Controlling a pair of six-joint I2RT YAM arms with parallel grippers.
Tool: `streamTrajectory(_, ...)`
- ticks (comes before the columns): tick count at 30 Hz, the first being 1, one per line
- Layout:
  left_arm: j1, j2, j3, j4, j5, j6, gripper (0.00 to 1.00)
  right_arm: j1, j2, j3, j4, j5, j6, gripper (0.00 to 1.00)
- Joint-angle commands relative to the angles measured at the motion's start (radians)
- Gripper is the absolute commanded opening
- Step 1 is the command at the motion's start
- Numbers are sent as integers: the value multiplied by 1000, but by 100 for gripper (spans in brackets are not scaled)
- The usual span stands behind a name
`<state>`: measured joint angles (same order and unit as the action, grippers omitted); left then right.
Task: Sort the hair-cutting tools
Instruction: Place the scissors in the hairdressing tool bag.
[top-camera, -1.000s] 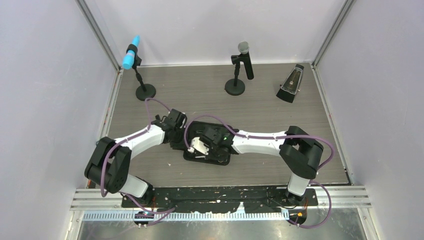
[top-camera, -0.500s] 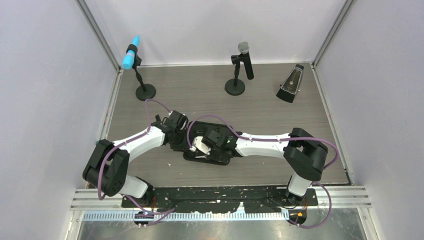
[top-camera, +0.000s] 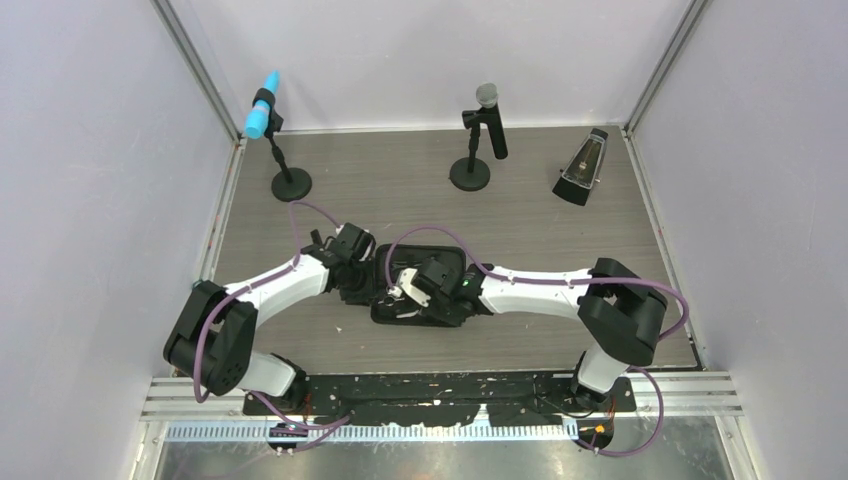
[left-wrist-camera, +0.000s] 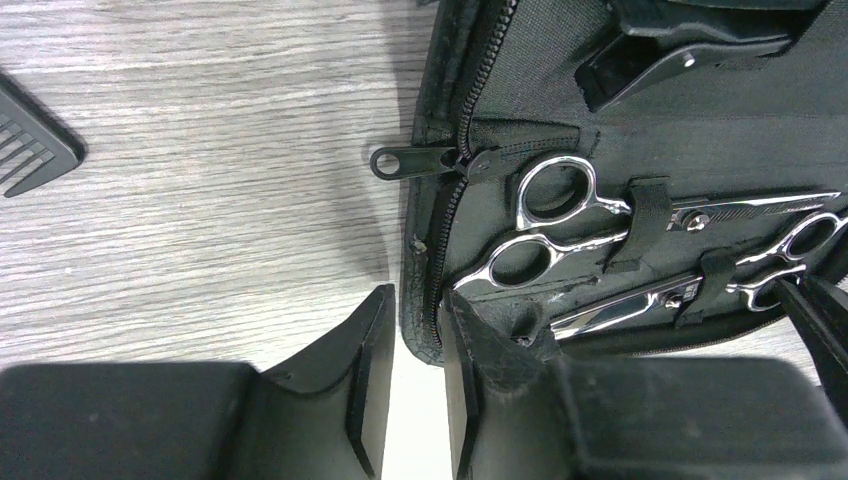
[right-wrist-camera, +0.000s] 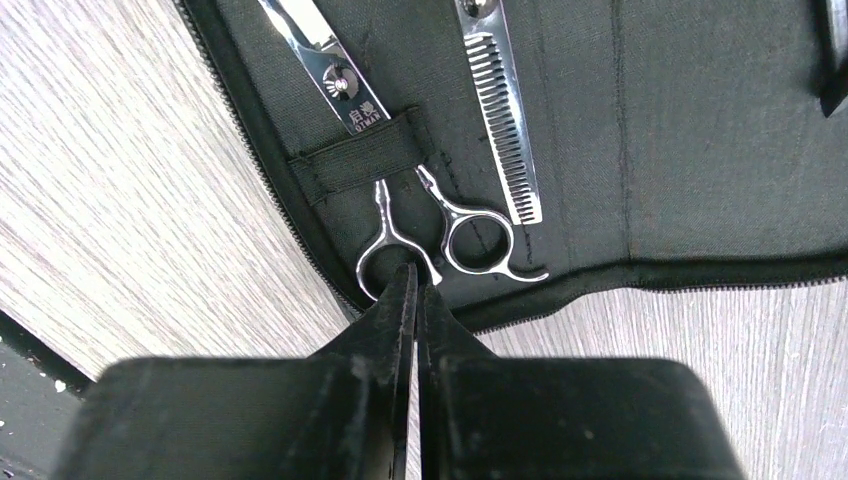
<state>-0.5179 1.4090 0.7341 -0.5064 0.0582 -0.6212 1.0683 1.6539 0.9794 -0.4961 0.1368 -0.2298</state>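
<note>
top external view has both my arms bent inward over the middle of the table (top-camera: 560, 230). they meet at the black case (top-camera: 390, 316), which lies open a little nearer the near edge than the far one. my left gripper (left-wrist-camera: 418, 300) comes at its left end, and my right gripper (right-wrist-camera: 412, 275) reaches across it from the right.

left wrist view: my left fingers stand a narrow gap apart with the case's zip rim between them. one finger is on the table side and one on the lining side, both against the rim, so i read it as a pinch on the case. the zip pull (left-wrist-camera: 400, 162) sticks out over the table just beyond. inside, the toothed scissors (left-wrist-camera: 720, 212) lie under a strap (left-wrist-camera: 640, 215) with their rings toward the rim i hold. the plain scissors (left-wrist-camera: 610, 312) lie just beside them under another strap, rings pointing the other way. a clip (left-wrist-camera: 680, 50) sits on the lining farther in. the comb (left-wrist-camera: 25, 145) is out on the bare table, apart from the case, with only its corner showing.

right wrist view: my right fingers are pressed tight together, tips at a finger ring of the plain scissors near the case's zipped edge. whether they nip the ring's metal i cannot tell.

along the far edge stand a blue mic (top-camera: 262, 118) by the left corner, a grey mic (top-camera: 487, 105) near the middle and a metronome (top-camera: 582, 168) by the right corner.
</note>
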Motion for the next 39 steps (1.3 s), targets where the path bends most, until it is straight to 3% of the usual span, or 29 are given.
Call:
streamTrajectory(1,-3,-19,-7,-4,4,-2,27,-7,-50,-5,-23,12,44,6)
streamTrajectory(3,-3,-36,-11,-8,-1,-2,31,-7,-75,-2,-22,-1,57,9)
streamTrajectory(7,-4,-79,-18,-20,-10,-3,39,-11,-177,-4,16,-3,104,25)
streamTrajectory(12,-32,-103,2,-66,-40,-5,42,-69,-312,-73,128,16,204,47)
streamTrajectory(14,-71,-101,23,-93,-49,-11,43,-115,-328,-100,160,14,271,50)
streamTrajectory(21,-231,-55,132,-187,-187,-33,42,-207,-319,-192,285,-19,503,51)
streamTrajectory(27,-297,21,201,-187,-181,-26,37,-260,-265,-268,413,-23,645,51)
streamTrajectory(39,-326,162,276,-222,-126,20,30,-291,-161,-307,538,-117,708,49)
